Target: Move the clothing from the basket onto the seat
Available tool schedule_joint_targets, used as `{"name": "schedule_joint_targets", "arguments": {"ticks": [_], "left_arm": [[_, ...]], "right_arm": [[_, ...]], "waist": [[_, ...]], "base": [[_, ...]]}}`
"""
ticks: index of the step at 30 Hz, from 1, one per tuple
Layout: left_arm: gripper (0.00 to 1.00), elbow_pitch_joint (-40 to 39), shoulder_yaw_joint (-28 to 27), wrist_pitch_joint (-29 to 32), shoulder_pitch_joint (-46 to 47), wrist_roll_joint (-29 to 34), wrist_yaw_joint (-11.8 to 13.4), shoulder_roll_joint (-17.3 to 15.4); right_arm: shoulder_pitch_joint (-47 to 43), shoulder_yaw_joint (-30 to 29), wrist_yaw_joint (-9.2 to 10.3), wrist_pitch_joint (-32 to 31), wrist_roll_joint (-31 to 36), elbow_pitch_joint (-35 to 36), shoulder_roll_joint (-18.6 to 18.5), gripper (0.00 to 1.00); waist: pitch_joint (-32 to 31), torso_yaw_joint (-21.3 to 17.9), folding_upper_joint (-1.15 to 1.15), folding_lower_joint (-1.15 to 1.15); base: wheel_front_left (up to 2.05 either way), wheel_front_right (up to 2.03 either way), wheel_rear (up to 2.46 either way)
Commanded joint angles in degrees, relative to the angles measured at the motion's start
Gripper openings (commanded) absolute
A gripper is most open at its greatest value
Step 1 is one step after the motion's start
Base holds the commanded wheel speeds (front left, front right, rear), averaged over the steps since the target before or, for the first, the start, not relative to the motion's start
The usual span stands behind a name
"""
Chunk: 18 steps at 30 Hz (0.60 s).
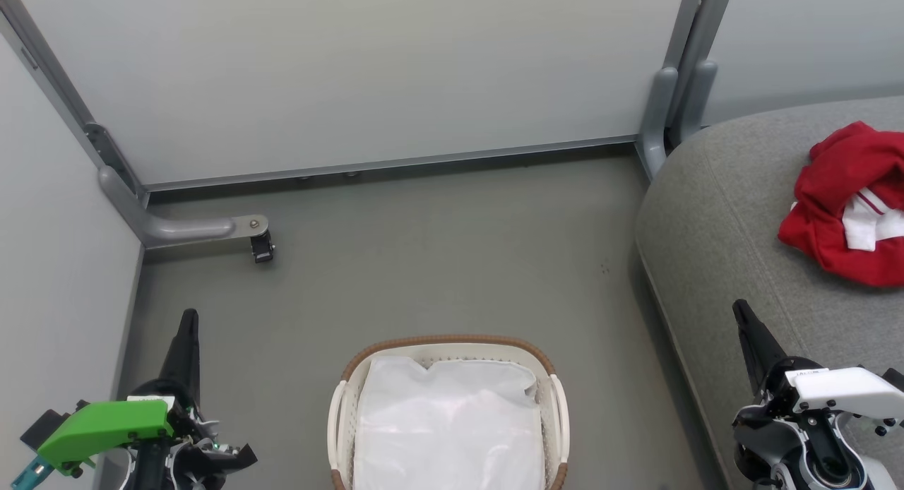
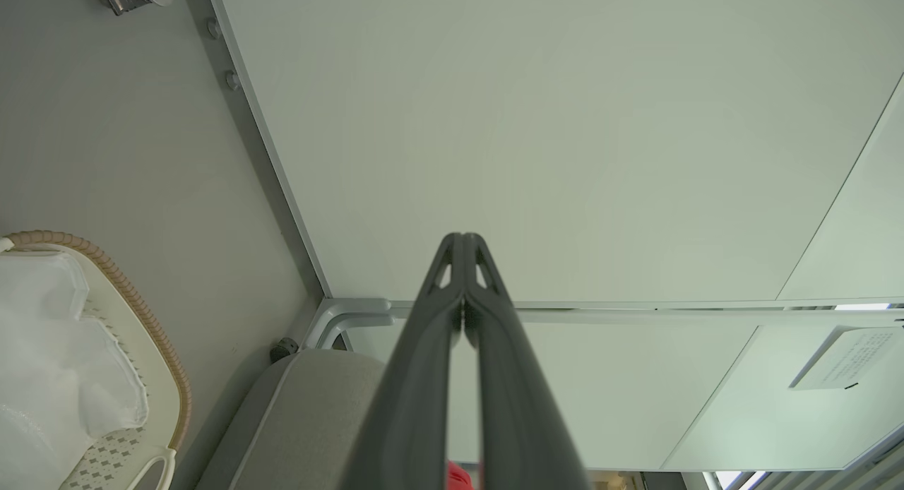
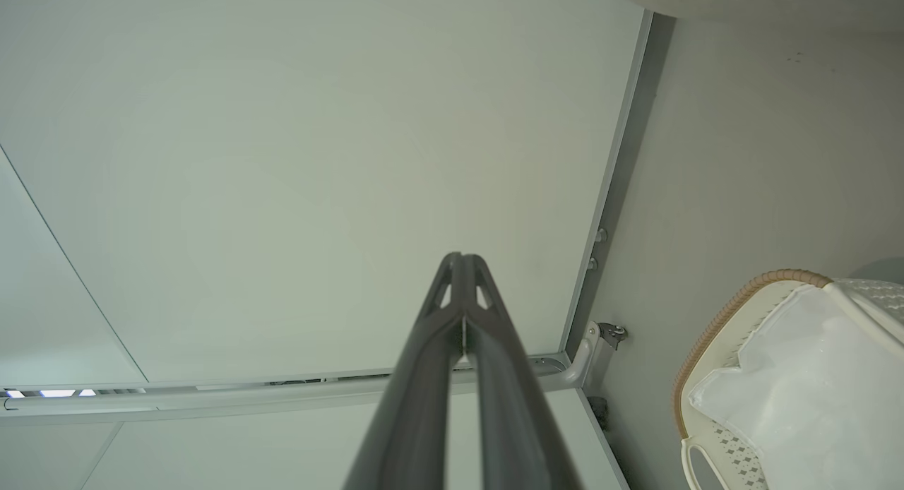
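One red jersey [image 1: 840, 193] lay on the sofa [image 1: 720, 214]; a white sheet [image 1: 445, 426] hid the basket's [image 1: 445, 340] insides. My left gripper [image 1: 188, 315] and right gripper [image 1: 740, 308] were clenched, empty.

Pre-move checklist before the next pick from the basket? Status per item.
1. Left gripper empty: ok, fingers shut on nothing.
2. Right gripper empty: ok, shut on nothing.
3. Jaws open for a grasp: not ok, both are closed.
4. Laundry basket upright between the arms: ok.
5. More clothing in the basket: cannot tell; a white cloth sheet covers the inside.
6. Room on the grey sofa: ok; one red jersey lies on it, with bare fabric beside it.
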<state>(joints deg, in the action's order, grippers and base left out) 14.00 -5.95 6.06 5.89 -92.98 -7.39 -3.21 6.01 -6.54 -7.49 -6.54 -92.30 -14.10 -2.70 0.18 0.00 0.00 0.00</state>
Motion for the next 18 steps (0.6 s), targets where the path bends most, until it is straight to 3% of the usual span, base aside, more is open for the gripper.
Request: {"name": "schedule_joint_targets", "arguments": {"ticks": [1,18], "left_arm": [[0.00,0.02,-0.33,0.32,0.61,0.31,-0.28,-0.11],[0.00,0.01,-0.43,0.35,0.62,0.37,-0.28,-0.02]], "right_arm": [[0.37,-0.08,0.00,-0.18,-0.22,0.22,-0.34,0.00],[0.37,-0.08,0.00,-0.18,-0.22,0.22,-0.34,0.00]], "waist": [[0.00,0.00,0.00,0.00],[0.00,0.00,0.00,0.00]], "base": [[0.00,0.00,0.00],[0.00,0.00,0.00]]}}
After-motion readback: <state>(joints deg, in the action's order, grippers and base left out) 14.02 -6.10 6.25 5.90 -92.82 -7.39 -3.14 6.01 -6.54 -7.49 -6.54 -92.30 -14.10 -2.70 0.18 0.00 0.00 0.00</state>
